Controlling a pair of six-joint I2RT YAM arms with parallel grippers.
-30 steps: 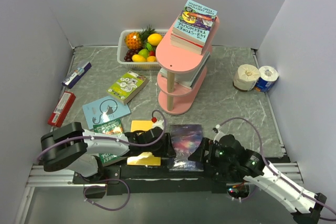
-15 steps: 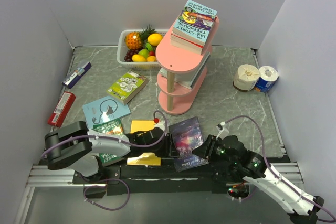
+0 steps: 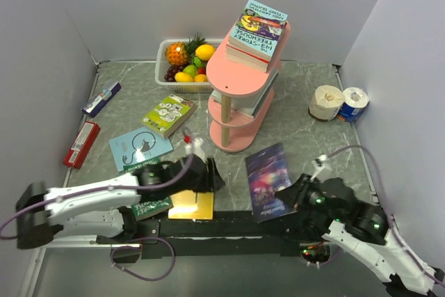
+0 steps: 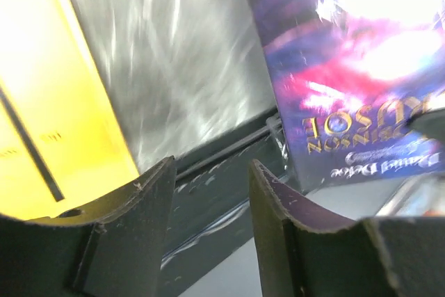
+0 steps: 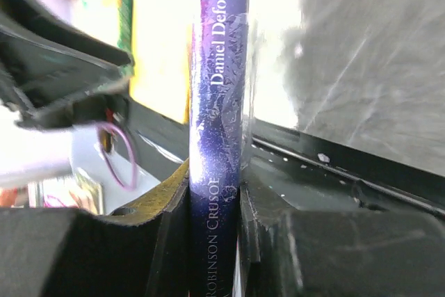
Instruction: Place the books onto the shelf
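Note:
My right gripper point(image 3: 297, 197) is shut on the dark purple galaxy book point(image 3: 268, 181), holding it tilted above the table's front edge. In the right wrist view its spine point(image 5: 219, 102) stands pinched between both fingers of the right gripper point(image 5: 214, 213). My left gripper point(image 3: 211, 176) is open over the yellow book point(image 3: 192, 204), and nothing is between the left gripper's point(image 4: 208, 196) fingers. The purple book point(image 4: 361, 67) lies to its right, the yellow book point(image 4: 49, 102) to its left. The pink shelf point(image 3: 240, 83) carries books on its top tier point(image 3: 259, 27) and middle tier point(image 3: 263, 99).
A green book point(image 3: 168, 114), a light-blue book point(image 3: 139, 147) and a green cartoon book point(image 3: 148, 208) lie at the left. The white fruit basket point(image 3: 165, 52) stands behind the shelf. A red packet point(image 3: 81, 144) and a blue-white carton point(image 3: 102, 98) lie by the left wall, paper rolls point(image 3: 325, 102) at the right.
The right gripper closed on the purple book and carried it up and to the right. The left gripper drew away from that book and swung left over the yellow book.

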